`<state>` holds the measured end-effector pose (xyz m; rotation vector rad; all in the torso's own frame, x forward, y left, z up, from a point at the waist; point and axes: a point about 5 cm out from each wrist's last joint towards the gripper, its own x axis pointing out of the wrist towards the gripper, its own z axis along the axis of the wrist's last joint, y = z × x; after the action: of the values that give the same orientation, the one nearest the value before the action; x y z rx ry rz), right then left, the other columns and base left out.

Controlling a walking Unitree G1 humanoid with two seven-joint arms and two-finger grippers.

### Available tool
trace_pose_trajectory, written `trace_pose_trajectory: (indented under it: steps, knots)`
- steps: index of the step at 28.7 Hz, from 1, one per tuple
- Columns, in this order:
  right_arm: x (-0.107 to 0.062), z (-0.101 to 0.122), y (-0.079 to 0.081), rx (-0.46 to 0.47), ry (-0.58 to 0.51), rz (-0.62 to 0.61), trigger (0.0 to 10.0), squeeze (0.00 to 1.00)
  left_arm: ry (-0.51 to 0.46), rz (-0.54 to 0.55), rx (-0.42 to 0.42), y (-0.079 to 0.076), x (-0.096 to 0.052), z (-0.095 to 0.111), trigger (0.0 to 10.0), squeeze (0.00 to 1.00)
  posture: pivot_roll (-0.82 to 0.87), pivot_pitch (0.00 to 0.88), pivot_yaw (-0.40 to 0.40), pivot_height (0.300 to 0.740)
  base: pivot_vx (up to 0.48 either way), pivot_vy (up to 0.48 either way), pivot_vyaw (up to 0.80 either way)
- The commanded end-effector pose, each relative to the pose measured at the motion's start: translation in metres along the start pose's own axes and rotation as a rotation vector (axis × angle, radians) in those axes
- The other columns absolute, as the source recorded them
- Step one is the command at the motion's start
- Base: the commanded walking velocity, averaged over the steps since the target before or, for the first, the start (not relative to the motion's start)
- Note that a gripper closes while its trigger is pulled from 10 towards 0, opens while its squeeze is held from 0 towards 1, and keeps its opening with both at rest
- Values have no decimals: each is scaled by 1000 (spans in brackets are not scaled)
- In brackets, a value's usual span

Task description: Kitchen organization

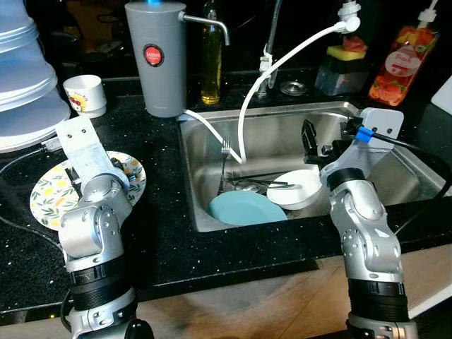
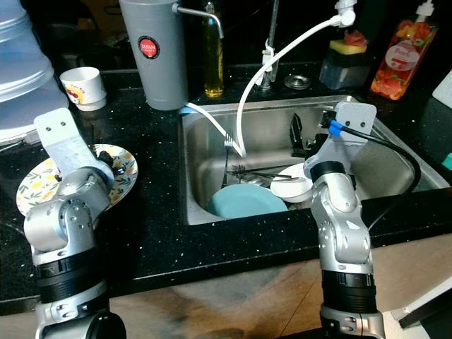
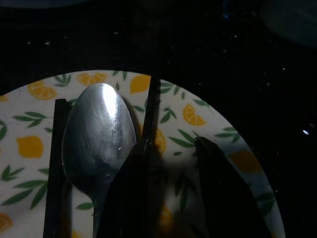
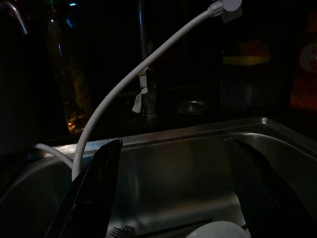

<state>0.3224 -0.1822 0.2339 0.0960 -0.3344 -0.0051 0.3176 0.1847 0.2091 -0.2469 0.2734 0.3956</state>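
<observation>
The step in hand is judged to be setting cutlery on the lemon-print plate [image 1: 42,198] on the desk [image 1: 169,233], left of the sink [image 1: 395,166]. The left claw [image 3: 171,163], fingers parted and released, is best lifted straight up so the spoon [image 3: 99,129] beneath its tips is not dragged. The right claw [image 4: 173,198] hangs spread and empty above the white bowl [image 1: 295,188] and blue plate [image 1: 247,208] in the sink; a fork [image 1: 225,150] stands further left.
</observation>
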Motion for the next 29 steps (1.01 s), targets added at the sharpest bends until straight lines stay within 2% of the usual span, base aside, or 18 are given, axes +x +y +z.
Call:
trace_pose_trajectory:
  steps: [1,2,3,9,10,11,13,14,15,16,25,26,27,28,29]
  knots:
    - [1,4,1,3,-16,5,10000,0,108,16,-14,4,6,-15,10000,0,91,3,-8,740,0,0,0]
    - [1,4,1,3,-17,6,10000,0,181,42,-53,8,8,-26,10000,0,88,0,-5,740,0,0,0]
    - [1,4,1,3,-17,6,10000,0,208,61,-60,10,8,-31,10000,0,88,0,-5,740,0,0,0]
    - [0,4,0,2,-16,1,10000,0,188,109,-25,16,7,-34,10000,0,88,2,-8,740,0,0,0]
    - [0,3,0,1,-13,2,10000,0,225,94,-57,15,8,-39,10000,0,91,4,-11,740,0,0,0]
    - [0,3,0,1,-12,2,10000,0,249,113,-47,18,9,-43,10000,0,91,3,-11,740,0,0,0]
    - [0,3,0,3,-13,4,10000,0,93,87,101,15,10,-27,10000,0,88,7,-14,740,0,0,0]
    - [0,3,0,3,-13,4,10000,0,93,87,101,15,10,-27,10000,0,88,7,-14,740,0,0,0]
    - [0,4,1,4,-14,5,10000,0,11,82,180,12,9,-18,10000,0,95,6,-15,740,0,0,0]
    - [0,4,0,3,-14,6,10000,0,-46,94,214,13,9,-8,10000,0,95,7,-14,740,0,0,0]
    - [0,3,0,4,-11,4,10000,0,-23,141,191,25,5,-7,10000,0,95,14,-12,740,0,0,0]
    - [0,3,0,4,-10,4,10000,0,-56,140,228,26,3,-5,10000,94,95,14,-12,740,0,0,0]
    - [0,2,0,3,-9,4,10000,0,-87,130,257,26,1,-3,10000,1000,100,14,-16,740,0,0,0]
    - [0,2,0,3,-9,4,10000,0,-87,130,257,26,1,-3,10000,1000,100,14,-16,740,0,0,0]
    - [0,2,0,4,-7,5,10000,0,-158,101,318,26,0,6,10000,1000,100,14,-16,740,0,0,0]
